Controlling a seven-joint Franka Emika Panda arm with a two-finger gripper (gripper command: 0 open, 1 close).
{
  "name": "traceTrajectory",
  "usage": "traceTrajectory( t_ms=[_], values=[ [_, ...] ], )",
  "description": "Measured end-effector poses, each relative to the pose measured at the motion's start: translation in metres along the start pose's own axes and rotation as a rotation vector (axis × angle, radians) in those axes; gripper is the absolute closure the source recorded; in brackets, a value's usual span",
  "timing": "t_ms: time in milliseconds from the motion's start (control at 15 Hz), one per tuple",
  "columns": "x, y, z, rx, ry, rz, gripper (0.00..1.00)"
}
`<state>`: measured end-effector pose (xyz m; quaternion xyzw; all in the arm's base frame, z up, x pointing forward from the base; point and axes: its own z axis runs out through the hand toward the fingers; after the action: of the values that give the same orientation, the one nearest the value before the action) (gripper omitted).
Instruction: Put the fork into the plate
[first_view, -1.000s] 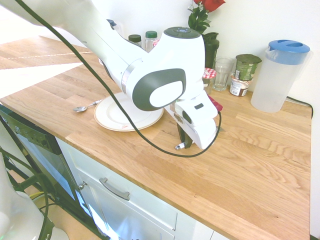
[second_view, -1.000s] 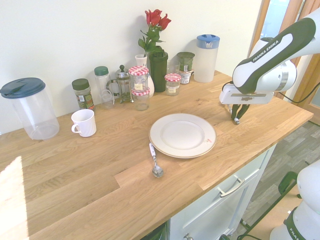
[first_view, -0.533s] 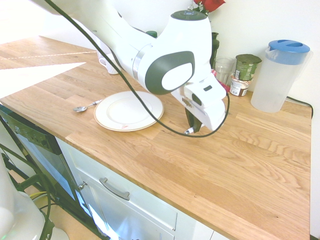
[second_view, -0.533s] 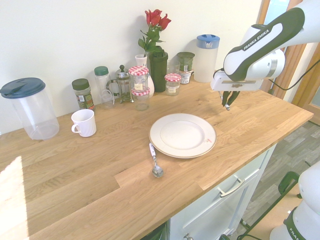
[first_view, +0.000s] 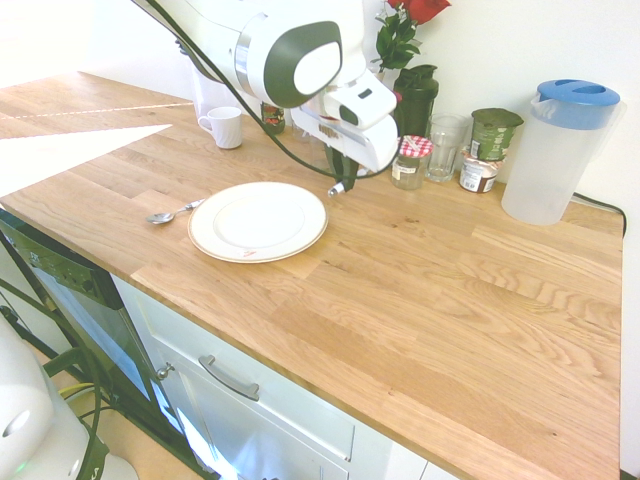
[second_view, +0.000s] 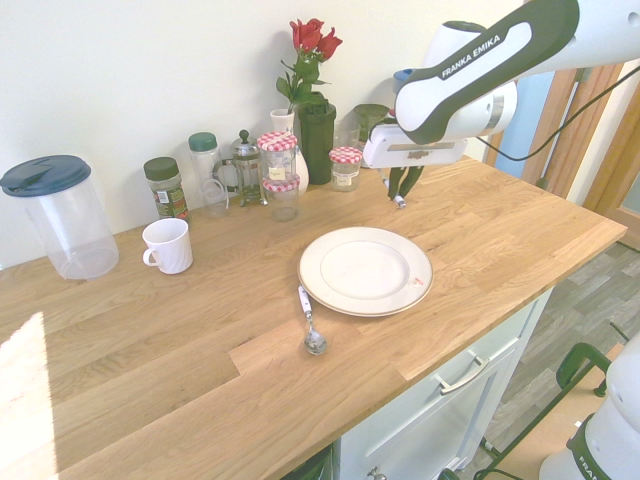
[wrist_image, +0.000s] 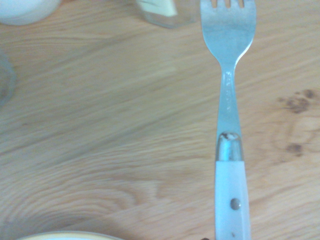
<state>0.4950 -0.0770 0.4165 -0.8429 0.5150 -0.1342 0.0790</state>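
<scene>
Gripper shifted since a second ago from over the front part of the bench toward its back edge, now hanging above bare wood just behind the plate, jaws clenched on the fork, well clear of the plate. Spoon lying by the plate's opposite rim; red-lidded jar close behind the gripper. Fork handle's end cut off in wrist view, only a sliver in exterior views

The fingers hang above the counter just beyond the plate, gripping something small.
</scene>
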Motion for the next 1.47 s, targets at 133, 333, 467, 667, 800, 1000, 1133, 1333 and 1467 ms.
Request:
traceTrajectory(
  t_ms=[133, 333, 467, 667, 800, 1000, 1133, 1333, 1467],
  values=[
    [-0.025, -0.023, -0.013, 0.004, -0.022, -0.053, 1.0],
    [-0.078, -0.044, -0.025, -0.01, -0.078, -0.137, 1.0],
    [-0.112, -0.046, -0.032, -0.03, -0.107, -0.186, 1.0],
    [-0.129, -0.033, -0.044, -0.056, -0.117, -0.211, 1.0],
    [-0.132, -0.025, -0.047, -0.08, -0.126, -0.218, 1.0],
    [-0.144, -0.006, -0.043, -0.125, -0.147, -0.231, 1.0],
    [-0.151, 0.006, -0.039, -0.147, -0.156, -0.235, 1.0],
    [-0.157, 0.022, -0.021, -0.175, -0.168, -0.232, 1.0],
    [-0.157, 0.026, -0.01, -0.165, -0.16, -0.225, 1.0]
  ],
)
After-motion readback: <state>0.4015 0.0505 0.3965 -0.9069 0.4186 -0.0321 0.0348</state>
